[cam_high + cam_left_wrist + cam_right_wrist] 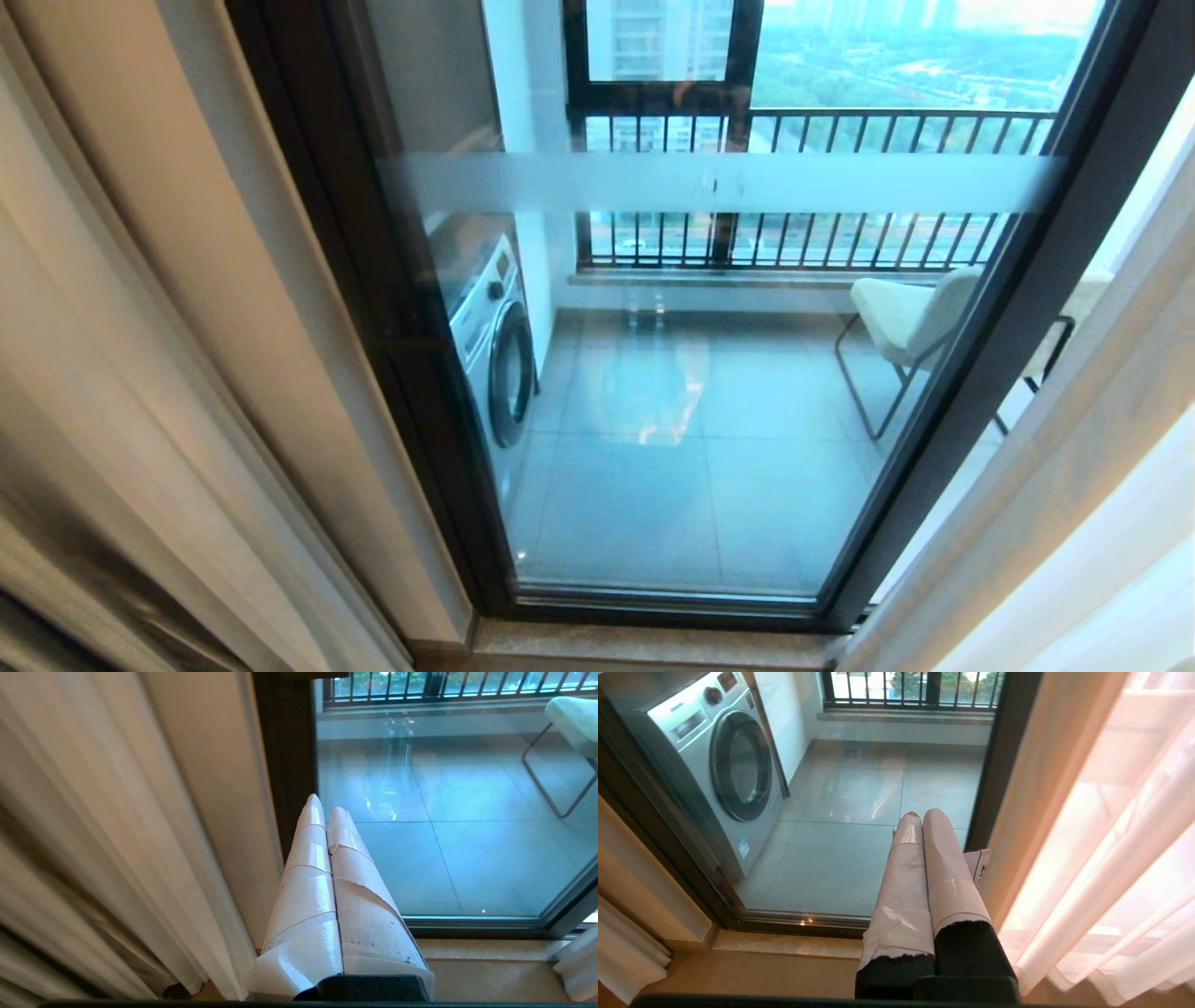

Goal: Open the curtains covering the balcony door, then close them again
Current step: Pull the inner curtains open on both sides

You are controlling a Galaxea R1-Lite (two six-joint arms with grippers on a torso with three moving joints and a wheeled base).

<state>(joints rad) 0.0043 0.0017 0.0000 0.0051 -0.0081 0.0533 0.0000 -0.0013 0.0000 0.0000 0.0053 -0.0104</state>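
Curtains (140, 373) hang gathered at the left and right edges, leaving the balcony door (709, 373) between them uncovered. Beyond its glass, a washing machine (490, 336) stands at far left with its round door closed, and a pale chair (910, 322) sits at far right. Left gripper (327, 805) points at the door frame, fingers pressed together, holding nothing. Right gripper (922, 814) is likewise closed and empty, just beside the right curtain.
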